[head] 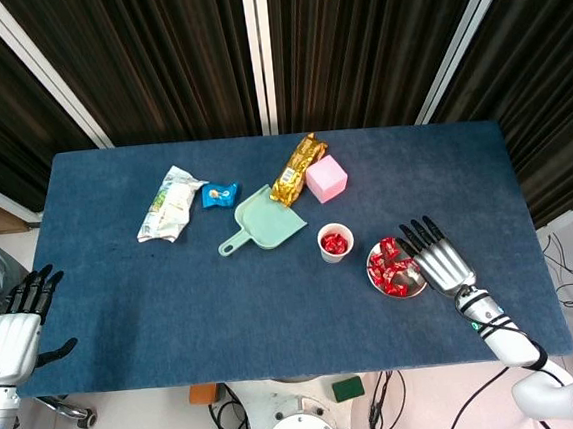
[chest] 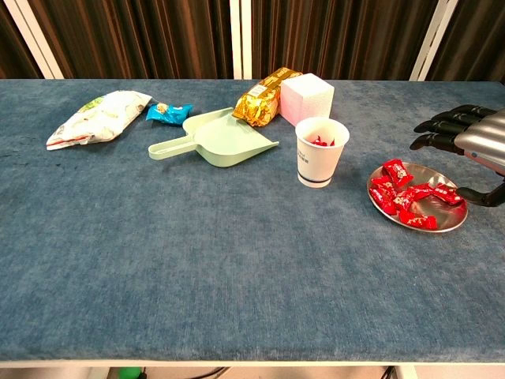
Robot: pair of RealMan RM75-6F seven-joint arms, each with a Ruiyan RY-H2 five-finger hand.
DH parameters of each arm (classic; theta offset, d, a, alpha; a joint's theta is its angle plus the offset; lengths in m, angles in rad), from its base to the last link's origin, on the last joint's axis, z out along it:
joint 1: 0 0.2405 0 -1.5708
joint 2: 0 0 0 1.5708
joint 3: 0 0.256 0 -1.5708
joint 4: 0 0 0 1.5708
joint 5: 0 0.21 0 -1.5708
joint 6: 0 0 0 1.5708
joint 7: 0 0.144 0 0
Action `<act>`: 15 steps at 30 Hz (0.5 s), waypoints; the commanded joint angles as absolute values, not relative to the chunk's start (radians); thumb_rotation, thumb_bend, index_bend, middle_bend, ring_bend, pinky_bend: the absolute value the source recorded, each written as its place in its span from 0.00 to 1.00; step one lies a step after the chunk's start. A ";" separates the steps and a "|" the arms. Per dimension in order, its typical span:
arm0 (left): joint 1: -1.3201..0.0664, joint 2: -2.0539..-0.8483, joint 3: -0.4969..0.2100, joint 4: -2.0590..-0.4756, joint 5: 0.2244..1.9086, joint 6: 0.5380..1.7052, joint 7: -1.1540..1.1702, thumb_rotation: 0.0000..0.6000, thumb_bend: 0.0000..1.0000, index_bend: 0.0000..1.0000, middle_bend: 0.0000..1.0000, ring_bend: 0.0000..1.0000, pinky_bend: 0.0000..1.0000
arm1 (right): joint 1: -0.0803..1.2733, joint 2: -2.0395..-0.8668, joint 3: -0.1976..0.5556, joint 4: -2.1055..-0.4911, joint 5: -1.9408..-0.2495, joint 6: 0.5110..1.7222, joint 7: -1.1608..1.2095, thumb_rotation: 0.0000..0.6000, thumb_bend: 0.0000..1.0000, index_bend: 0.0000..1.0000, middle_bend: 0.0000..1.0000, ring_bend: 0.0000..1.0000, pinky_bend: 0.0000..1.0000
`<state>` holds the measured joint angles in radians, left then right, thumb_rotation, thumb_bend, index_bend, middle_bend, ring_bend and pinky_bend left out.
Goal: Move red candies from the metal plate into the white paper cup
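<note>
The right hand point(head: 436, 260) is hovering with its fingers spread and nothing in it, palm over the outer edge of the metal plate point(chest: 453, 219). Just under and beside its fingertips the red candies point(chest: 406, 196) are lying in a loose heap on the plate, their wrappers overlapping. They are pointing every which way, so no shared long axis is showing; one near the rim is lying with its length roughly across the plate.

Further out from the hand, past the plate, the white paper cup point(chest: 319, 151) is standing upright near the plate, mouth up, with a few red candies already inside. Beyond it are lying a green scoop point(chest: 218, 140), a pink block point(head: 327, 179), a gold packet point(head: 300, 168), a small blue packet point(head: 219, 193) and a pale snack bag point(head: 169, 204).

The left hand point(head: 15, 324) is hovering open at the far edge of the tabletop point(chest: 197, 260), well apart from everything.

The risks, as I judge them: a pinch into the heap could drag several wrappers at once or skid the light plate, and a careless carry could tip the cup.
</note>
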<state>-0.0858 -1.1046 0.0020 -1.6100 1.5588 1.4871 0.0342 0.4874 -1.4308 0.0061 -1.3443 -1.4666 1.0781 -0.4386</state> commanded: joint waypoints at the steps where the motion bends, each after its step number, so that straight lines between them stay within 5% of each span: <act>1: -0.086 -1.104 0.003 -1.609 1.561 1.488 0.032 1.00 0.10 0.07 0.03 0.00 0.15 | 0.487 -1.439 0.003 -1.334 -1.474 1.082 -0.437 1.00 0.38 0.20 0.03 0.00 0.00; 15: -0.086 -1.102 0.003 -1.608 1.561 1.485 0.029 1.00 0.10 0.07 0.03 0.00 0.15 | 0.490 -1.553 0.006 -1.196 -1.523 1.132 -0.410 1.00 0.36 0.42 0.07 0.00 0.00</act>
<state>-0.0858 -1.1023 0.0037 -1.6081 1.5617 1.4857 0.0294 0.4883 -1.5395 0.0076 -1.2114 -1.5129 1.1242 -0.4192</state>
